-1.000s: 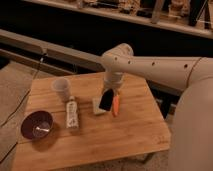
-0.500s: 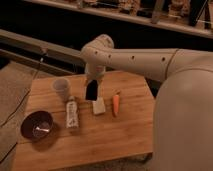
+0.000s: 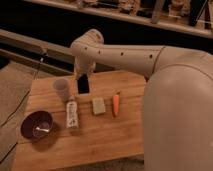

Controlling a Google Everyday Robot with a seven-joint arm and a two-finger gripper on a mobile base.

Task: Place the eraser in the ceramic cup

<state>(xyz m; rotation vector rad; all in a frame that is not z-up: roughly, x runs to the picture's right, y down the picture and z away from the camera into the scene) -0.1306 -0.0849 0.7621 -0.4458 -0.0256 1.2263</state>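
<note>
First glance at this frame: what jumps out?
The big pale arm reaches in from the right over the wooden table. Its gripper is shut on the black eraser, held upright just beside the ceramic cup near the table's back edge. Next come the orange carrot mid-table and the dark purple bowl at the front left corner.
</note>
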